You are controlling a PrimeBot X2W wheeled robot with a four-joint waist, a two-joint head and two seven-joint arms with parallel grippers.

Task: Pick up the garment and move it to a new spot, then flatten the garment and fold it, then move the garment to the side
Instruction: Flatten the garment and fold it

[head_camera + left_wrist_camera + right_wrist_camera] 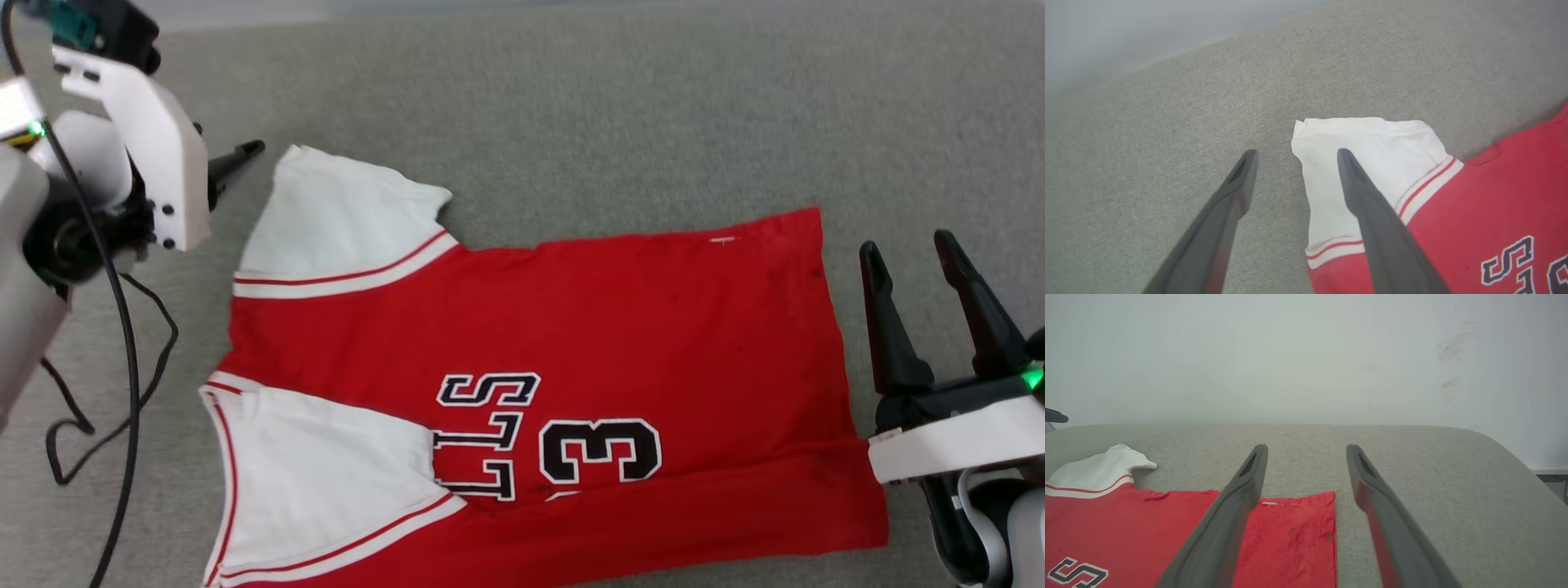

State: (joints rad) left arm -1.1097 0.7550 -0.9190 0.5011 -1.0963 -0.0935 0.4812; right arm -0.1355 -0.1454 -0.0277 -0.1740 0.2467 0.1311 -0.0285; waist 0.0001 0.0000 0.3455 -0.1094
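Observation:
The garment (571, 327), a red jersey with white sleeve panels, black letters and a 3, lies on the grey padded surface (612, 106) with its near side folded over. Its sleeves point left and its hem right, and its near edge runs off the bottom of the head view. My left gripper (1298, 153) hovers open at the far white sleeve (1363, 147); one finger is over the sleeve, the other over bare surface. One dark fingertip (241, 155) shows beside that sleeve. My right gripper (908, 247) stands open just right of the hem, its fingers holding nothing. In the right wrist view the right gripper (1306, 448) straddles the hem's far corner (1327, 498).
A black cable (122, 343) hangs and loops by my left arm at the left edge. The grey surface reaches well beyond the jersey to the far side. It ends in a rounded edge (1506, 449) at the right, before a pale wall (1306, 355).

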